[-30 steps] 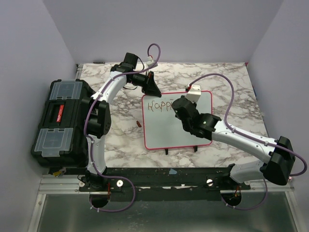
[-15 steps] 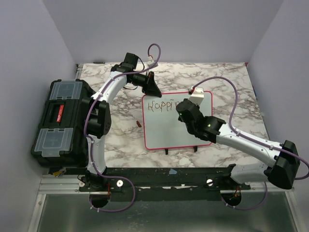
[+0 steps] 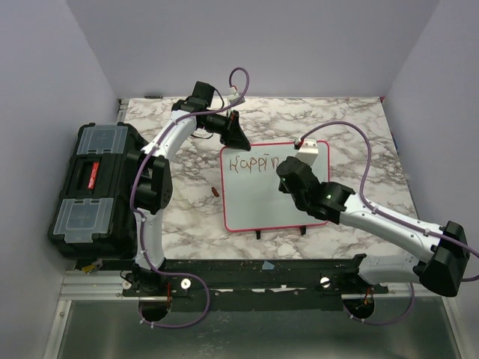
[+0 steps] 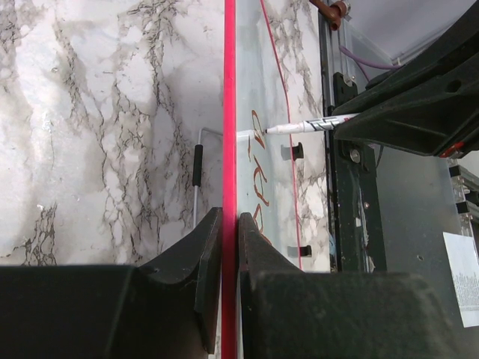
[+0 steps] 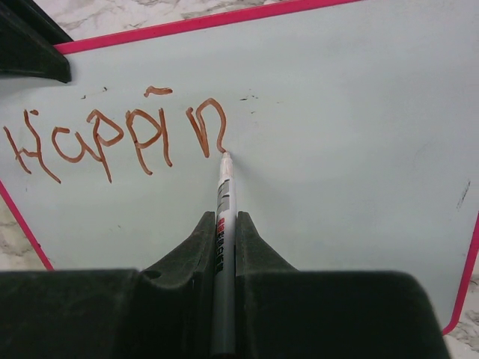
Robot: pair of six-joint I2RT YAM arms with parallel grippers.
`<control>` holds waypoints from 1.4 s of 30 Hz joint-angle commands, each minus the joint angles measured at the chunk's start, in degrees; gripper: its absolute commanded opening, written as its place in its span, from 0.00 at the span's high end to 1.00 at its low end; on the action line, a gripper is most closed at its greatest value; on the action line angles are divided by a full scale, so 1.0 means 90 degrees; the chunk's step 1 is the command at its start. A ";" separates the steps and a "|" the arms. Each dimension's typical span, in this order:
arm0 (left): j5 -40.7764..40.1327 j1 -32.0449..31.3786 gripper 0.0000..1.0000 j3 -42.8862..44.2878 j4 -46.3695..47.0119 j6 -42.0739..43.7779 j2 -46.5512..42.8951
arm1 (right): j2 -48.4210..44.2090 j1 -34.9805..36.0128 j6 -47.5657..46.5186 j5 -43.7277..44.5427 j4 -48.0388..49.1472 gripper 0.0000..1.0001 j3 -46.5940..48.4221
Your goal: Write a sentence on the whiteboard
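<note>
The whiteboard (image 3: 262, 202) with its pink-red frame lies mid-table on two black feet. Red-brown lettering (image 5: 120, 138) reads "Happin" along its top, also seen as lettering (image 3: 253, 163) from above. My right gripper (image 5: 223, 218) is shut on a grey-white marker (image 5: 224, 224) whose tip touches the board at the foot of the "n". My left gripper (image 4: 230, 217) is shut on the whiteboard's pink frame edge (image 4: 229, 112) at the far left corner; from above that left gripper (image 3: 238, 139) shows at the same corner. The marker (image 4: 310, 126) shows in the left wrist view too.
A black toolbox (image 3: 93, 191) with clear lid compartments sits at the left table edge. A small red cap-like piece (image 3: 215, 191) lies on the marble just left of the board. The right arm's purple cable (image 3: 352, 127) arches over the board's right side.
The right gripper has carried the marker rightward along the top line, adding the "n" after "Happi". The left arm has stayed put on the board's corner.
</note>
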 commanded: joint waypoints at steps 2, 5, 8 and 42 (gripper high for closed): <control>0.0381 0.0045 1.00 0.0030 0.0348 0.0147 -0.0343 | -0.0355 -0.0036 0.0067 -0.0092 -0.0329 0.99 0.0050; 0.0382 0.0045 1.00 0.0029 0.0358 0.0137 -0.0343 | -0.0478 -0.0038 0.0034 -0.0059 -0.0274 0.99 0.0090; 0.0388 0.0048 1.00 0.0029 0.0372 0.0137 -0.0343 | -0.0530 -0.0038 -0.0016 0.0073 -0.0194 0.99 0.0099; 0.0392 0.0045 1.00 0.0009 0.0387 0.0117 -0.0343 | 0.0065 -0.0108 -0.0152 0.0801 0.0029 0.99 0.0062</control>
